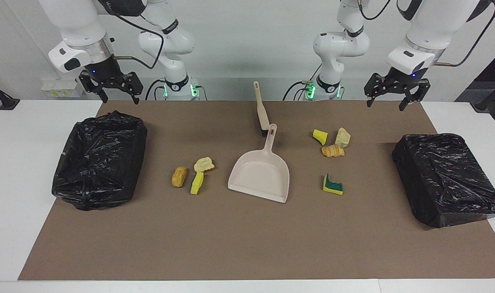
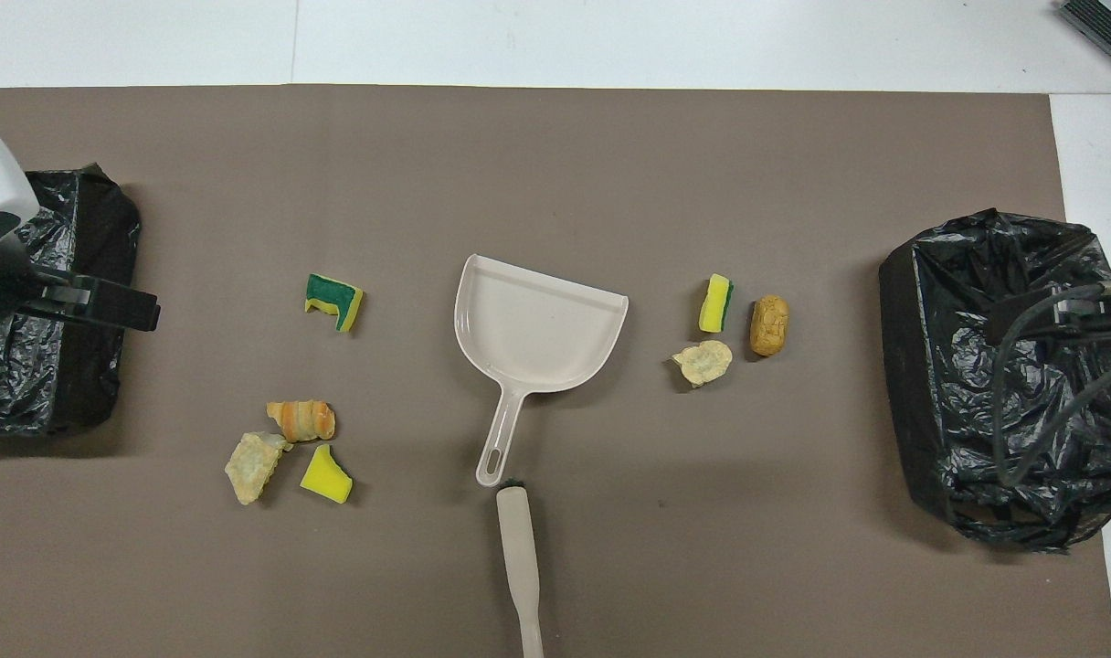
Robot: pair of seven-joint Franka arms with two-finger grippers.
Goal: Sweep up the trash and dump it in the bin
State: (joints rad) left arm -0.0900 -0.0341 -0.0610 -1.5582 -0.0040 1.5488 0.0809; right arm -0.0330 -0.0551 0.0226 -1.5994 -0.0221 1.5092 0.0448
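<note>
Several trash scraps lie on the brown mat. Toward the right arm's end are a tan lump [image 1: 179, 176], a pale lump [image 1: 204, 164] and a yellow sponge piece [image 1: 197, 182]. Toward the left arm's end are a yellow sponge piece [image 1: 320, 136], a pale lump [image 1: 342, 137], an orange bread-like lump [image 1: 333, 151] and a green-yellow sponge piece [image 1: 332, 184]. The beige dustpan [image 1: 260, 173] lies between the groups, with the beige brush [image 1: 261, 110] at its handle. My left gripper [image 1: 389, 99] and right gripper [image 1: 120, 97] hang open and empty, high up, each near a bin.
A black-bagged bin [image 1: 99, 158] stands at the right arm's end of the mat and another [image 1: 447, 179] at the left arm's end. White table [image 1: 11, 162] surrounds the mat [image 1: 247, 244].
</note>
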